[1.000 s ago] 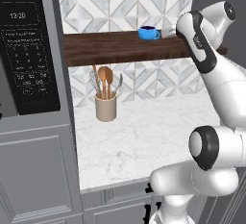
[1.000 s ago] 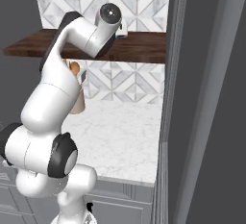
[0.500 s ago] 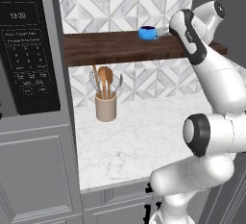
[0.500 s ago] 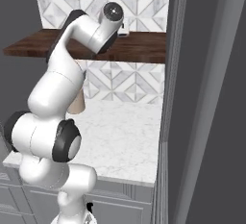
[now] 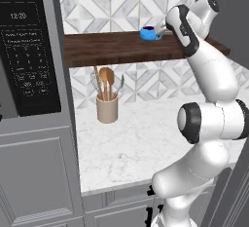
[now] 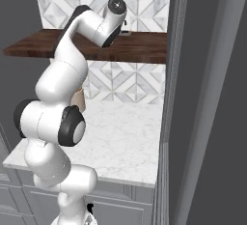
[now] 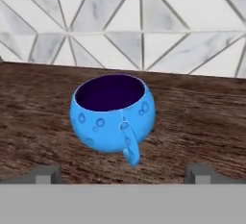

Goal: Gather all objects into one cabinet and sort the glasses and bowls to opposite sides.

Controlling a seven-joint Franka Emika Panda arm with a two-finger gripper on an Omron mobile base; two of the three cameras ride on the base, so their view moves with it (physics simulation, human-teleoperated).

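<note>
Closer now than a moment ago, the open two-finger pincer (image 7: 123, 174) faces the small, glossy, probably light and slippery bright blue cup (image 7: 113, 114) just ahead on the dark wooden shelf (image 7: 202, 122), best gripped across its round body.

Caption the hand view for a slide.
Open gripper faces the upright blue cup, handle toward camera, on the dark wooden shelf.
</note>
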